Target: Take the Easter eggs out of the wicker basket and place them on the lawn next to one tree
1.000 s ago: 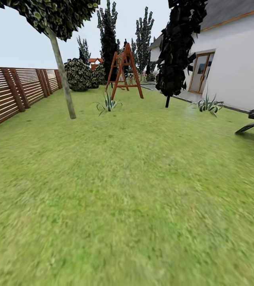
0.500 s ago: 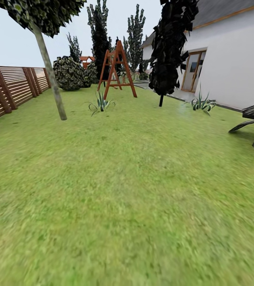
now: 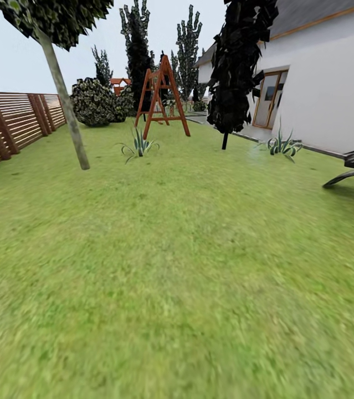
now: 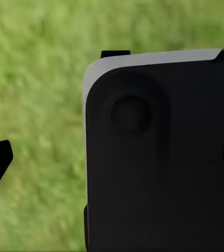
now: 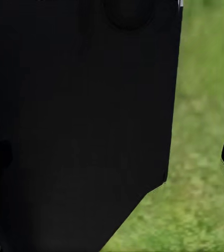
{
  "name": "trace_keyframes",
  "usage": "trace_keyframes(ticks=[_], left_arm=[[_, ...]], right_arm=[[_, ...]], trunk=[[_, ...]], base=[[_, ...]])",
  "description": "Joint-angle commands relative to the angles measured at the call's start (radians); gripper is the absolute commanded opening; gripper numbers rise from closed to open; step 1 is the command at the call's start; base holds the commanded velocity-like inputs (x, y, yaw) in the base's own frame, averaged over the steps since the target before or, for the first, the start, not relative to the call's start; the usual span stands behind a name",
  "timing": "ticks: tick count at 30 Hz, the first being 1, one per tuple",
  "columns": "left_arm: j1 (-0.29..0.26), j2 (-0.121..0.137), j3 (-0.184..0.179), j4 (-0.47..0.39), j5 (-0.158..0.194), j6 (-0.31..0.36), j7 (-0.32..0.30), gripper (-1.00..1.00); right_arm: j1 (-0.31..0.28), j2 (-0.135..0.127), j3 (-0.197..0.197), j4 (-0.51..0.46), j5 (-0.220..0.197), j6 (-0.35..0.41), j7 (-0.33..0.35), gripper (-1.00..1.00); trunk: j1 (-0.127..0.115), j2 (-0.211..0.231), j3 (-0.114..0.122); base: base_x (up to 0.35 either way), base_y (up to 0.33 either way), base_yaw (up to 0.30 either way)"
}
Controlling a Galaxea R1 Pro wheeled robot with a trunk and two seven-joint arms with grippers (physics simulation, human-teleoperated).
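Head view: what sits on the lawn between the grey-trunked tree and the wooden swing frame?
A small spiky plant on the lawn, between the tree and the swing frame.

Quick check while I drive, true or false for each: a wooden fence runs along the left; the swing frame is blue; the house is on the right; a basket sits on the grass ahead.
1. A slatted wooden fence runs along the left of the head view. True.
2. The swing frame is blue. False: it is reddish-brown.
3. The white house stands on the right. True.
4. A basket sits on the lawn ahead. False: the grass ahead holds a tree trunk and spiky plants, no basket.
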Motion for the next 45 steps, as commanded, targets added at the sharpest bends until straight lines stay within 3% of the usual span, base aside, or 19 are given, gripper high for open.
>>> trace_keyframes(ticks=[1, 45], left_arm=[[0.0, 0.0, 0.0, 0.001, 0.0, -0.003, 0.0, 1.0], [-0.001, 0.0, 0.0, 0.002, 0.0, -0.003, 0.0, 1.0]], right_arm=[[0.0, 0.0, -0.002, 0.0, 0.0, -0.003, 0.0, 1.0], [0.0, 0.0, 0.006, -0.001, 0.009, -0.001, 0.0, 1.0]], trunk=[[0.001, 0.0, -0.001], [0.001, 0.0, -0.01]], base=[[0.336, 0.0, -0.02], [0.336, 0.0, -0.027]])
